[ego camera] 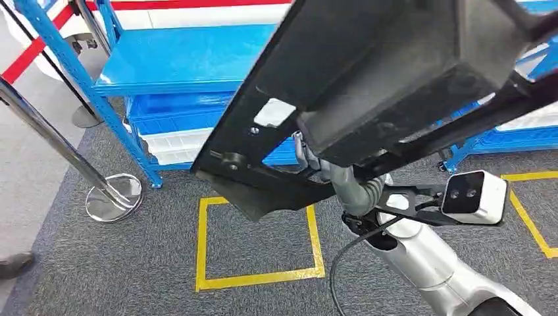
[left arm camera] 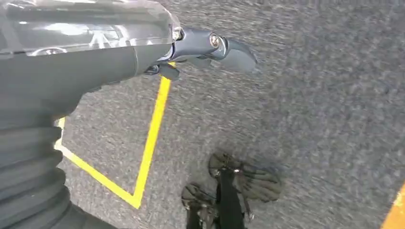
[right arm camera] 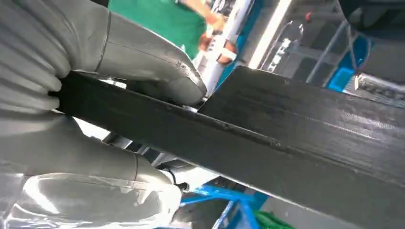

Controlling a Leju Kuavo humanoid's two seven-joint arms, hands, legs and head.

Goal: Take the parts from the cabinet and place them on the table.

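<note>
Grey and ribbed at the wrist, the right hand [right arm camera: 110, 119] is gripping a large flat black plastic part [ego camera: 368, 85], its thick thumb lying over one face of a long black edge and the rest of the hand pressing from the other side, as the right wrist view shows. In the head view the part is riding high above the right arm, tilted, with a raised box-like section on its upper half, a small white patch near a screw hole, and a rounded tab at its lower corner. Just beside the hand, a white camera module [ego camera: 475, 195] is sitting on a black bracket at the silver forearm. Below the held part, a square outline of yellow tape [ego camera: 256, 280] is lying on the grey carpet floor [ego camera: 118, 276]. Farther out, beyond the part, a blue metal shelving cabinet [ego camera: 177, 62] is standing with blue and white bins on its lower level, and a chrome barrier post with a round base [ego camera: 113, 196] is standing well off to the side. The left hand [left arm camera: 210, 47] is hanging over the carpet holding nothing, its dark fingers only partly seen but spread open.
</note>
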